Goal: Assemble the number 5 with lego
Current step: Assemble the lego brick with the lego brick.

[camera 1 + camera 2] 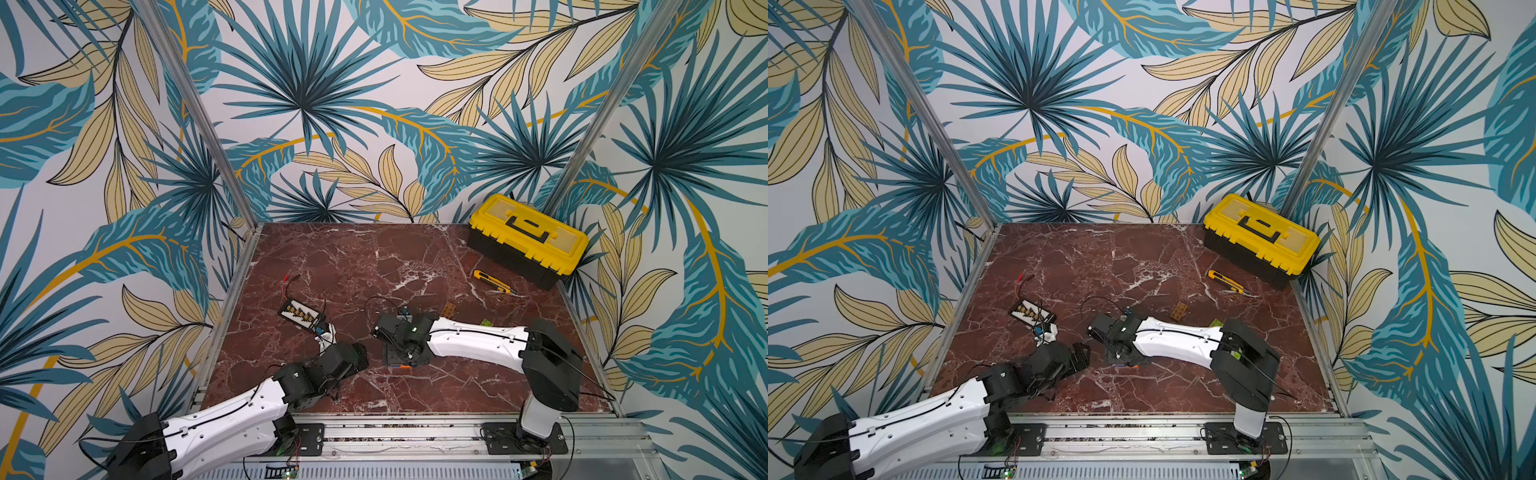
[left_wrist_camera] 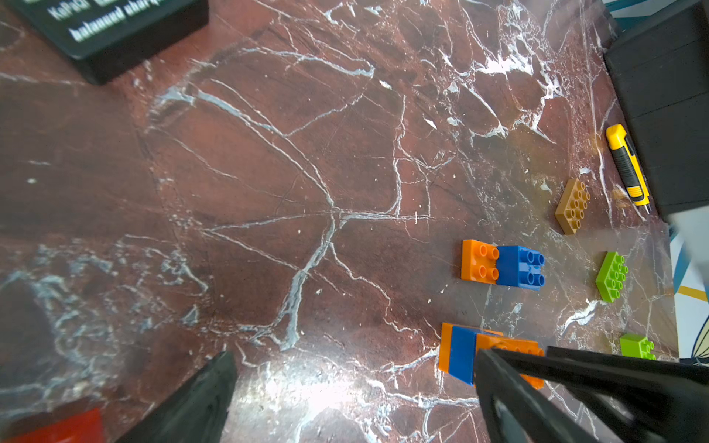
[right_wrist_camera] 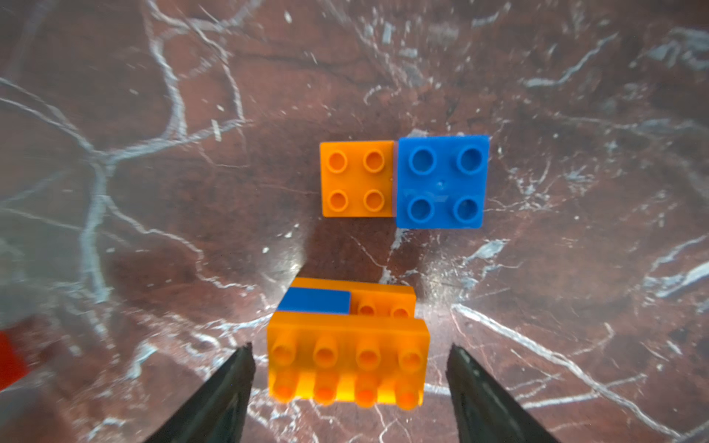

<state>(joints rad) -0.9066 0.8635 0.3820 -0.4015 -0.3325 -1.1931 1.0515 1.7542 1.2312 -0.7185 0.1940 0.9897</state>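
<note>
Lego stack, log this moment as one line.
right gripper: open, straddling orange-topped stack | left gripper: open, empty | orange-blue pair: untouched

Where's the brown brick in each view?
In a top view: brown brick right of centre, beyond the right arm.
In a top view: brown brick mid-frame, beyond the right arm.
Left wrist: far right, mid-height.
Right wrist: not in it.
Landmark: yellow knife close beside it in those three.

1. Bench (image 3: 153, 172): polished red-brown marble look, glossy, with patches of glare.
2. Orange brick (image 3: 347, 356), blue brick (image 3: 441, 182): smooth glossy plastic.
3. Toolbox (image 1: 561, 249): yellow plastic lid, black plastic body.
4. Front rail (image 1: 395, 435): bare metal.
</note>
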